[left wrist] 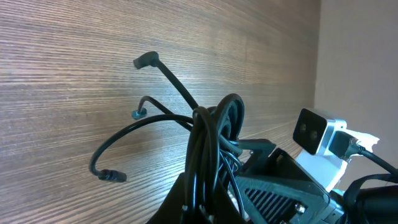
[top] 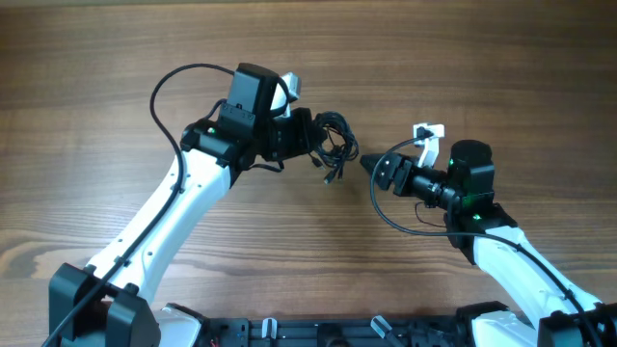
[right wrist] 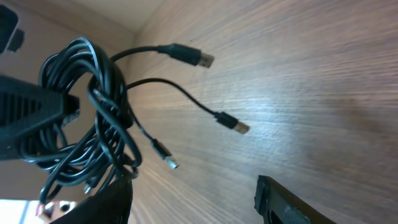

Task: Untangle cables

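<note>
Holding the cables [top: 335, 130] bunched tight in our left gripper [top: 313, 137] mid-table, we judge the pulling-apart step is only starting. Our right gripper [right wrist: 193, 205] stands open and empty just beside the loose plug ends [right wrist: 233, 124]; next we must bring one free strand between its fingers [right wrist: 280, 199].

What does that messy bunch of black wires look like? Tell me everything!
The cables are thin, black, slightly shiny wires bunched in tangled loops. The left gripper is shut on the bunch and holds it over the wooden table. At least three loose ends stick out of it, each ending in small plugs with metal tips. The right gripper is open, close by, and not touching the bunch.
</note>
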You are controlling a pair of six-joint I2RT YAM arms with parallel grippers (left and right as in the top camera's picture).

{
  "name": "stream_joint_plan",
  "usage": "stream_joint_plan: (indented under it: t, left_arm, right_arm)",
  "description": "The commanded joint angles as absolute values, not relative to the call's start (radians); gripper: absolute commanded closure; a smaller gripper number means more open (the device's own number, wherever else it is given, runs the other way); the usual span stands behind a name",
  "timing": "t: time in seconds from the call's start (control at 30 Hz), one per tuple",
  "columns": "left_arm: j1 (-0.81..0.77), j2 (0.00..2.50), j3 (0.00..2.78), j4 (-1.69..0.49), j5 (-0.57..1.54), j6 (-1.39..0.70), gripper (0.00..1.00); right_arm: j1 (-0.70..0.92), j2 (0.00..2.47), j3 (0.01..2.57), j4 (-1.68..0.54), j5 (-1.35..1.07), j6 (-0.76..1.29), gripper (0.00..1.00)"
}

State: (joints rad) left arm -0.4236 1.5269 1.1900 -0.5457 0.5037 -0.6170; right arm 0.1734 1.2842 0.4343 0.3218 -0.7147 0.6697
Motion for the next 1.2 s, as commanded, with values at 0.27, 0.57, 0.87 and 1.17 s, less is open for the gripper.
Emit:
stream_joint_plan:
  t: [0.27,0.57,0.87,1.17]
  left_arm:
    - [-0.436,1.502,1.195,-0.538,0.527,-0.645,0.96]
    - [-0.482,1.501,1.195,-0.533,0.55,-0.664,0.96]
    - [-0.482,1.501,1.195,-0.515,0.654,-0.664,0.96]
    - [-0.482,1.501,1.195,-0.517,0.825,-0.659,0.96]
  right_arm:
    - [0.171,1.286,0.438,0.37,-0.805,0.718,0.34]
    - [0.171,1.286,0.438,0.358,-0.698,0.736,0.37]
    - [0.171,1.286,0.438,0.339,-0.659,0.748,0.38]
    - [0.171,1.286,0.438,0.456,-0.478,0.94,0.37]
